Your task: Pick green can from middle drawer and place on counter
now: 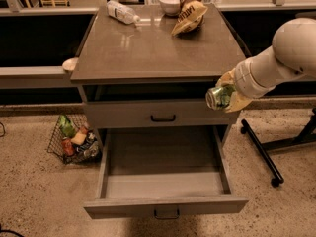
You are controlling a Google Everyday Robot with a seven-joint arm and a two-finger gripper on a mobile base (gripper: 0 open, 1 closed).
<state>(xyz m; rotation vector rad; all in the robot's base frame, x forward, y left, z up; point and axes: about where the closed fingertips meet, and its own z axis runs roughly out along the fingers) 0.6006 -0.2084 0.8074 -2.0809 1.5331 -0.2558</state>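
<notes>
The green can is held on its side in my gripper, at the cabinet's right front corner, just below the level of the counter. My white arm comes in from the right. The gripper is shut on the can. The middle drawer is pulled fully open below, and its inside is bare. The handled drawer above it is closed.
On the back of the counter lie a clear plastic bottle, a white bowl and a snack bag. A wire basket of packets stands on the floor at the left. A black wheeled stand leg is at the right.
</notes>
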